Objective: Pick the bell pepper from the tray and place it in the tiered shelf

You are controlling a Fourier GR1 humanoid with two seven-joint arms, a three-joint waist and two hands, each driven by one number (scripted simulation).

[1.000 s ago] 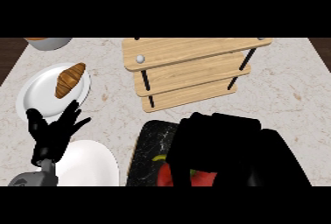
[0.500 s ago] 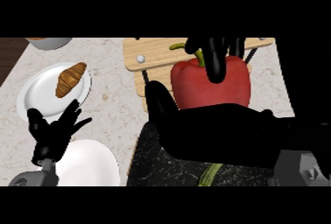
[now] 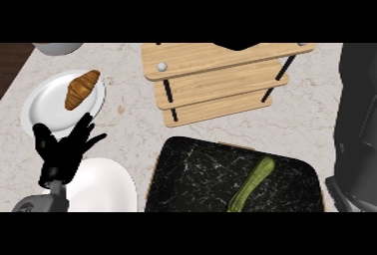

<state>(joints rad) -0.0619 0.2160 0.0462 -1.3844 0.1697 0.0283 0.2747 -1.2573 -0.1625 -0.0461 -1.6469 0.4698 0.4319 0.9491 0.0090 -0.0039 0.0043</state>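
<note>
Spanning pale marbled counter [image 3: 132,124], wooden shelf [image 3: 213,82]

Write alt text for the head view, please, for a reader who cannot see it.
A wooden tiered shelf stands at the top, above a dark tray holding a green vegetable. At left, the open left robot hand rests between a plate with a croissant and an empty plate.

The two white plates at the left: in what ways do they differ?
The upper plate carries a croissant; the lower plate shows no food. The upper plate lies within the view's edges, its lower rim partly hidden by the left hand's fingers; the lower plate is cut by the view's lower edge and partly hidden by the left hand. Both are white and round.
</note>
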